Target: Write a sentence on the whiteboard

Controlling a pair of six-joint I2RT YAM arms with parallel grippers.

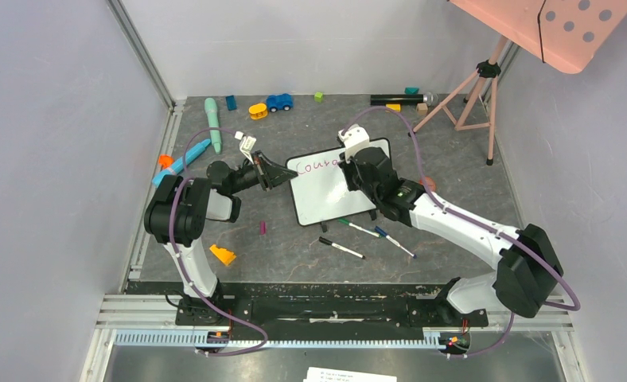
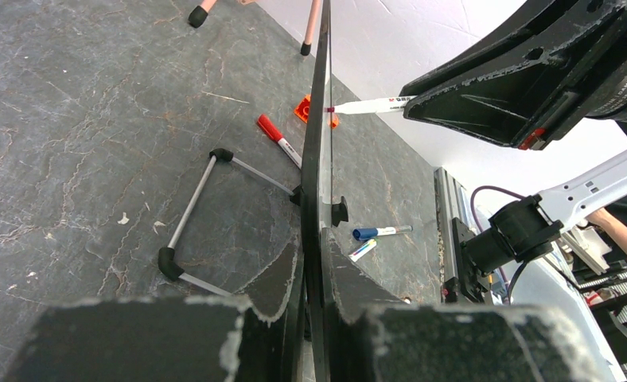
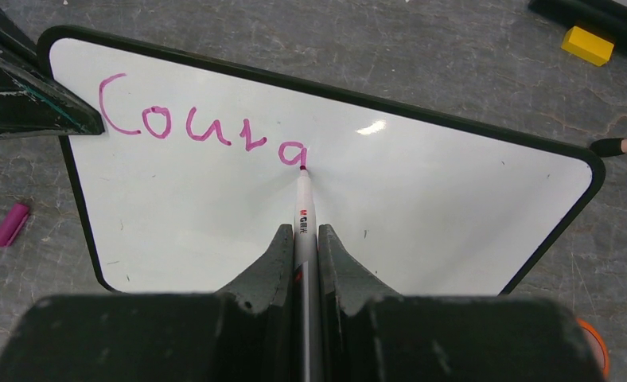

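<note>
- Right wrist: right claw [image 3: 302, 232] gripping a marker [image 3: 303, 199], tip on the sentence [image 3: 203, 134], reading "Coura" (pink), upper whiteboard [image 3: 422, 207].
- Left wrist alone: left claw [image 2: 314, 267] pinching the whiteboard's edge, seen edge-on.
- Top: whiteboard mid worktop [image 1: 282, 256], between both arms.

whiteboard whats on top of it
Pink letters "Coura" and a marker tip on the last letter, in the right claw. Left claw pinches the whiteboard edge. Right arm hides part of it from above.
</note>
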